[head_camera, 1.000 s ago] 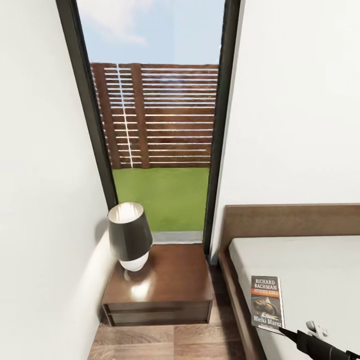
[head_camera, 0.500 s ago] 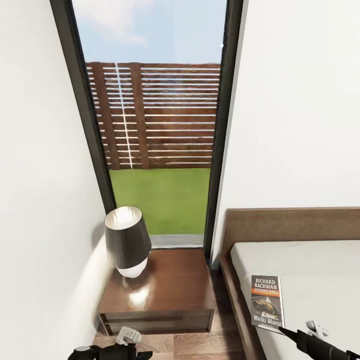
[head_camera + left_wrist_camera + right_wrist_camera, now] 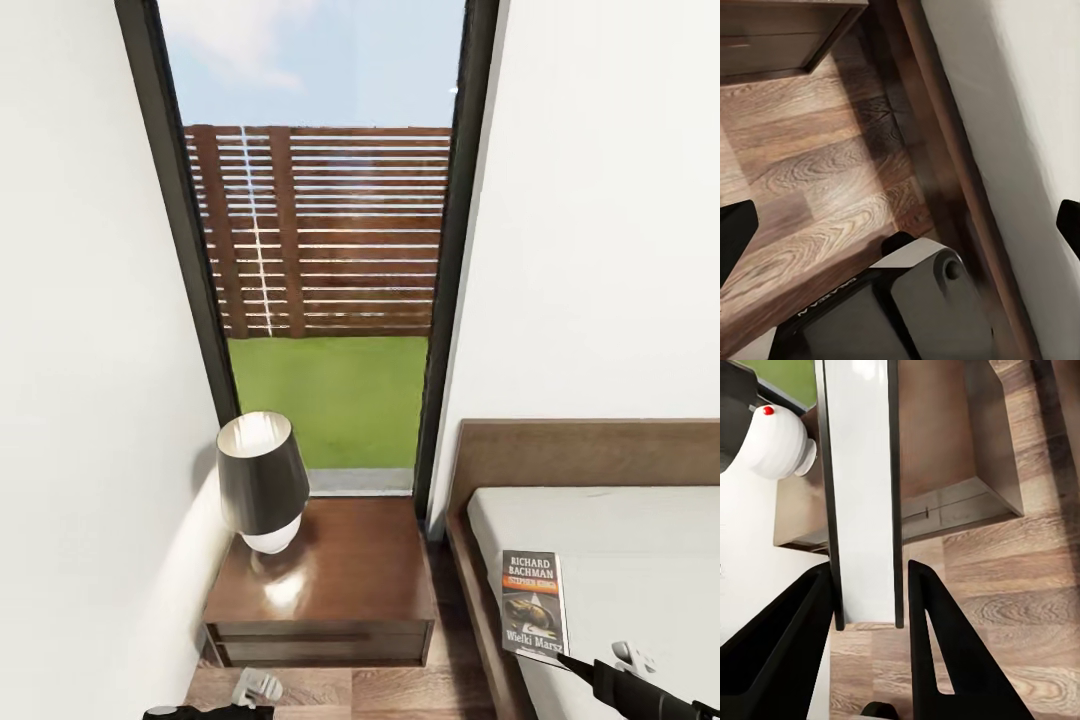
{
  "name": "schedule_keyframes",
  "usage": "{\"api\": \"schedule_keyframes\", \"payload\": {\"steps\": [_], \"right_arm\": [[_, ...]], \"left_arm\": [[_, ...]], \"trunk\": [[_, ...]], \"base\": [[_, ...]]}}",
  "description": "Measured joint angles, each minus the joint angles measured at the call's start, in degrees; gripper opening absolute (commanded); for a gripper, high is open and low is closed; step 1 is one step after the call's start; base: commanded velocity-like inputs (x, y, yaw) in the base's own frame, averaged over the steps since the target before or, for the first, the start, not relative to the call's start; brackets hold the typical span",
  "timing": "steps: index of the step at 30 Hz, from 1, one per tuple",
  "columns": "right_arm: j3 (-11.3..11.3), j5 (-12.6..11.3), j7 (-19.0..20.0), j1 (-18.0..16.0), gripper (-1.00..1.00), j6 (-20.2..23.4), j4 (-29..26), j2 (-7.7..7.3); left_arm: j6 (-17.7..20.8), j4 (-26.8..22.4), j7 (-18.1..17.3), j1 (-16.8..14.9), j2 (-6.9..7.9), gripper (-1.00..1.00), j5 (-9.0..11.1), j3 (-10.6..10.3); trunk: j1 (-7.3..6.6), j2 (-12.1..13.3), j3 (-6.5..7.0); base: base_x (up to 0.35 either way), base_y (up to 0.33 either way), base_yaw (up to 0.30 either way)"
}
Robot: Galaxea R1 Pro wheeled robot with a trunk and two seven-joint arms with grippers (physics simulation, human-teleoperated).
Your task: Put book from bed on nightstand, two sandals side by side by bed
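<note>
Bedroom nightstand (image 3: 330, 580) sits leftward of the right gripper (image 3: 870, 600), clamped on the upright book (image 3: 533, 604); left gripper (image 3: 900, 225) spread (empty). Left arm is nearer it.

Head looks down; wrists closer — all share nightstand (image 3: 330, 590).

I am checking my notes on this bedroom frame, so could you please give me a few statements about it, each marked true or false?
1. The right pincer grips the book by its edge. True.
2. The book lies flat on the nightstand. False: it is held upright over the bed's near edge.
3. A lamp stands on the nightstand. True.
4. The lamp's shade is white. False: the shade is dark, the base white.
5. The left pincer holds a sandal. False: its fingers are spread, with nothing between them.
</note>
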Motion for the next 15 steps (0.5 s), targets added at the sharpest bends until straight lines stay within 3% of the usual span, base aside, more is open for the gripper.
{"api": "schedule_keyframes", "payload": {"steps": [12, 15], "right_arm": [[0.1, 0.0, 0.0, 0.0, -1.00, 0.0, 0.0, -0.02], [0.2, 0.1, 0.0, 0.0, -1.00, 0.0, 0.0, -0.03]], "left_arm": [[0.0, 0.0, 0.3, 0.0, -0.08, 1.00, 0.0, -0.1], [0.0, 0.0, 0.3, 0.0, -0.08, 1.00, 0.0, -0.1]], "trunk": [[0.00, 0.0, -0.23], [-0.02, 0.0, -0.30]], "base": [[0.001, 0.000, 0.285], [0.135, 0.000, 0.241]]}}
